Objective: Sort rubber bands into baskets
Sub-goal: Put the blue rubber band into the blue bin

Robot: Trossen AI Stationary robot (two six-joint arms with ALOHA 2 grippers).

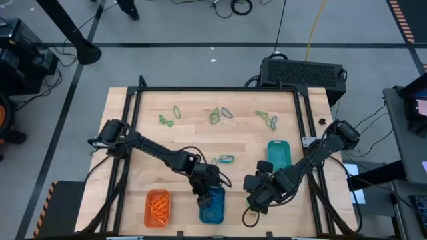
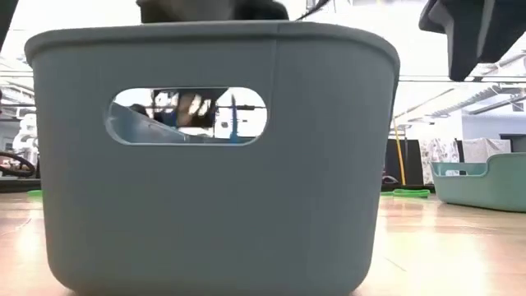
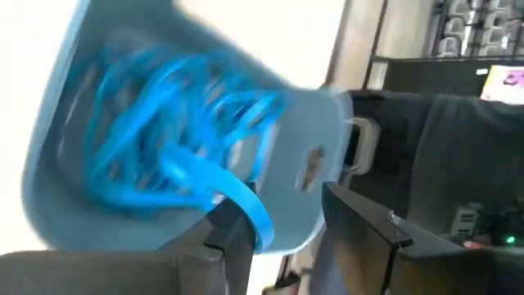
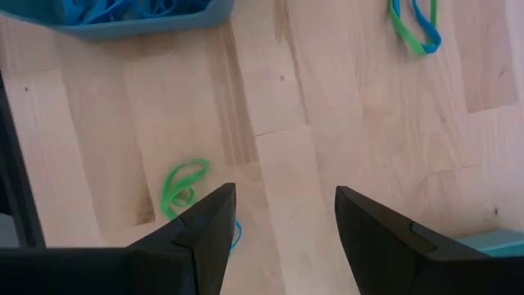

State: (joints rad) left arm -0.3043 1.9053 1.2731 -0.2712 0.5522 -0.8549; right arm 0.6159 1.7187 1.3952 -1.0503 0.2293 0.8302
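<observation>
Robotics lab or test workshop. Pale wooden butcher-block table (image 1: 200, 143) bolted inside black metal frame (image 1: 217, 89), standing on grey concrete floor (image 1: 200, 63) marked with dark tape lines. Loose black cables (image 1: 241, 7) trail across floor; black perforated electronics box (image 1: 301, 71) sits behind table. Low view: open hall with ceiling strip lights (image 2: 460, 78).

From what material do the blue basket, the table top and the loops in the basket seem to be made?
The blue basket looks like moulded plastic with a matte finish: smooth, even walls, rounded corners and a cut-out handle slot. The table top seems to be pale wood, perhaps butcher block: joined strips with visible grain. The blue rubber bands appear to be thin, flexible rubber, lying in limp, tangled loops, though motion blur leaves the finish unclear.
</observation>
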